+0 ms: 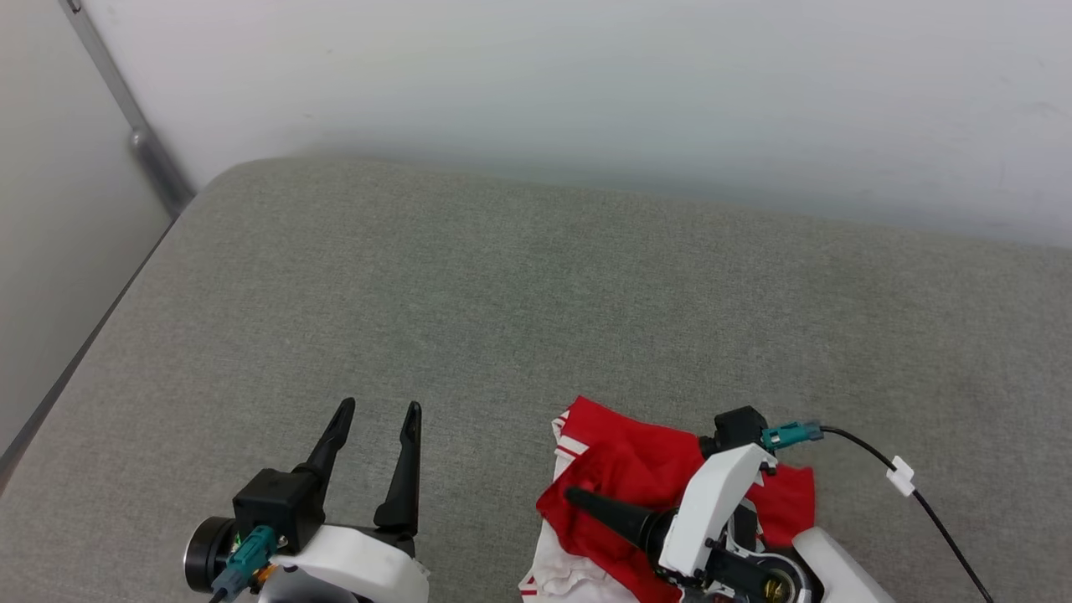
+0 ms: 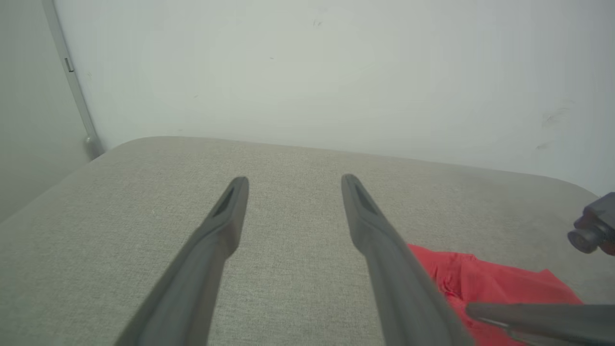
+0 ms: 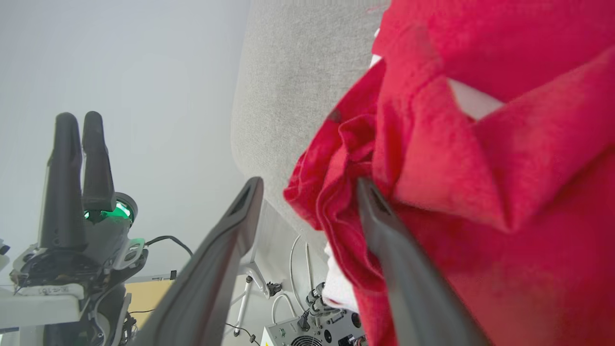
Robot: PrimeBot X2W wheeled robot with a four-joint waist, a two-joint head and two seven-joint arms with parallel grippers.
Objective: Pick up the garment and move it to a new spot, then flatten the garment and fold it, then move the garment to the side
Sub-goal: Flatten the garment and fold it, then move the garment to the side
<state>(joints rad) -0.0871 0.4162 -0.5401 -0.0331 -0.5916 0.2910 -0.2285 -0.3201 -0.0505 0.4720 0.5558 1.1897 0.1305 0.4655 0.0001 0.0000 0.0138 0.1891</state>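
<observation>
I see a grey pad (image 1: 502, 318) against a white wall (image 1: 586, 84), a metal rail (image 1: 153, 159) in the left corner, and a fan box (image 3: 288, 334) below the pad edge.

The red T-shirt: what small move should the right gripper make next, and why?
Probably lift the right gripper clear of the T-shirt. It stands open, one finger against the fabric, and the T-shirt lies crumpled near the front edge of the grey cushion, not yet flat.

The left arm (image 1: 352, 561) and right arm (image 1: 712, 494) wear white shells, each tipped with long, tapered black jaws. Teal plugs (image 1: 791, 435) sit at both wrists; the right one's black cable (image 1: 955, 548) carries a white clip (image 1: 901, 476).
</observation>
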